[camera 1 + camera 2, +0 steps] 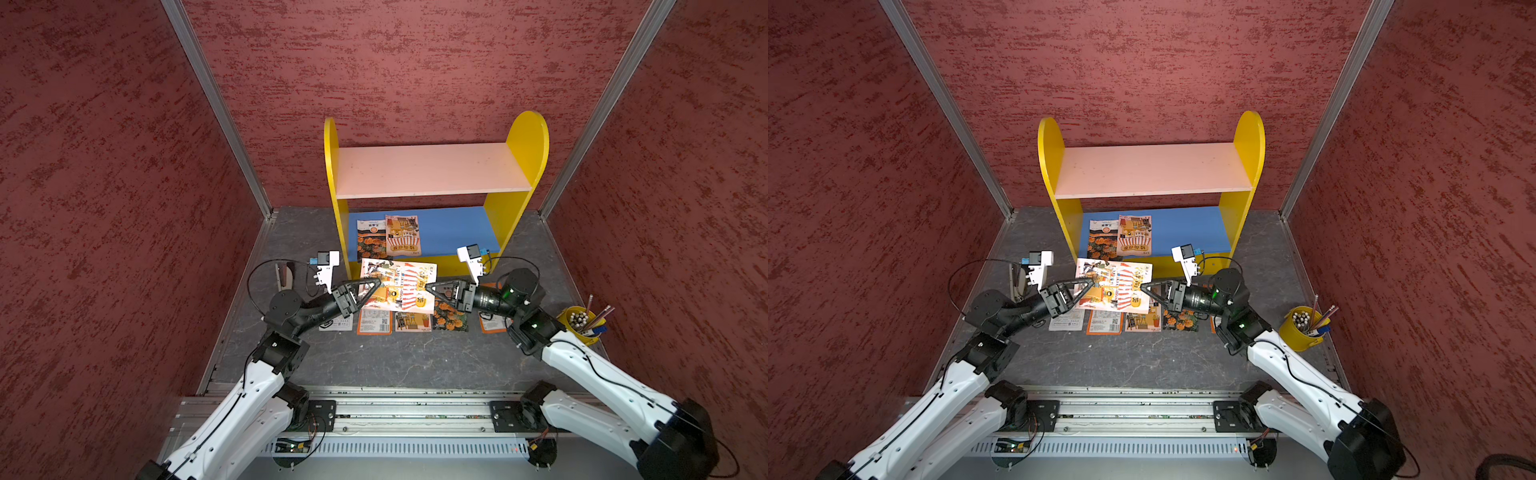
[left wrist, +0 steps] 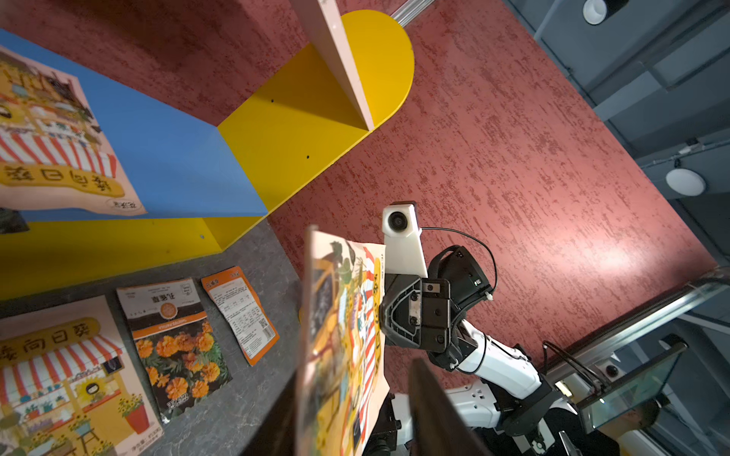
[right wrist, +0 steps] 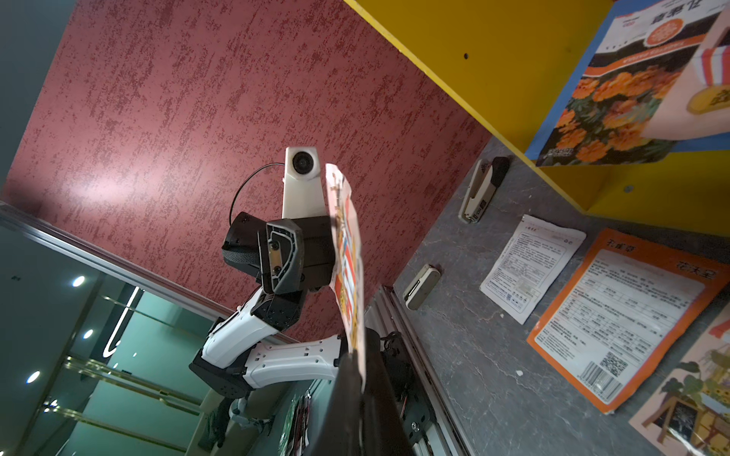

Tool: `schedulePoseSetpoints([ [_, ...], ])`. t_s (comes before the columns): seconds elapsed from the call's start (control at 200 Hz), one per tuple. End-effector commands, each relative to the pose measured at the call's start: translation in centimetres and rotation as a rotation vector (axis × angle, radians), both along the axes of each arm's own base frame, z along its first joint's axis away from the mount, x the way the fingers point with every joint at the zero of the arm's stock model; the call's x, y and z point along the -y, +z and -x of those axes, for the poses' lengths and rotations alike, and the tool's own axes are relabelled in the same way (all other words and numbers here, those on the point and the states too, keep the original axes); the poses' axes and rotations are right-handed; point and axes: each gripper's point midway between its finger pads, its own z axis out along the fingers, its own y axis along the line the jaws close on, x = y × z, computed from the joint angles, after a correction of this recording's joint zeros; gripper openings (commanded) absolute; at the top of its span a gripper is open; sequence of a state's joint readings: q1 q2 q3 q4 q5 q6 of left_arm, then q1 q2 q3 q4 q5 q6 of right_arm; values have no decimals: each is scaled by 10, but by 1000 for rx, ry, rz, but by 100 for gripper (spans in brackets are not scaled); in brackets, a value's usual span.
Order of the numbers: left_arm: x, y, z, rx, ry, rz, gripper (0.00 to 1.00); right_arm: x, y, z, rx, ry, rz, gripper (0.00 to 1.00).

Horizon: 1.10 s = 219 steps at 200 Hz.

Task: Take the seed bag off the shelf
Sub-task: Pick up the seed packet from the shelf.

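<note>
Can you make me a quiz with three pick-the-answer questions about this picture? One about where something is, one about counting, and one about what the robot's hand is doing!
1. Where on the shelf do the seed bags lie?
A. on the pink top board
B. on the blue bottom board
C. inside a drawer

2. How many seed bags lie on the shelf?
A. one
B. four
C. two

3. What is the right gripper doing?
A. its fingers are shut on a raised seed bag
B. hanging open and empty
C. shut on a pencil

Answers:
1 B: both bags lie flat on the blue bottom board, and the pink top board is bare.
2 C: a flower bag and a striped bag lie there, partly overlapping.
3 A: the right wrist view shows the fingers pinching the raised seed bag's edge.
</note>
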State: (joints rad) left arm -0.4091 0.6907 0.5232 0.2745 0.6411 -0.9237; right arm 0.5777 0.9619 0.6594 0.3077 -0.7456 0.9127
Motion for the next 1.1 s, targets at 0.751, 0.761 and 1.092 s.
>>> schedulePoseSetpoints([
  [0.751, -73, 28, 18, 0, 302, -510, 100, -66, -124, 40, -278, -104, 182, 0],
  [0.761, -73, 27, 18, 0, 302, -510, 100, -68, -125, 40, -280, -105, 185, 0],
  [1.092, -77, 16, 25, -17, 307, -524, 100, -137, -186, 52, -374, -80, 263, 0],
])
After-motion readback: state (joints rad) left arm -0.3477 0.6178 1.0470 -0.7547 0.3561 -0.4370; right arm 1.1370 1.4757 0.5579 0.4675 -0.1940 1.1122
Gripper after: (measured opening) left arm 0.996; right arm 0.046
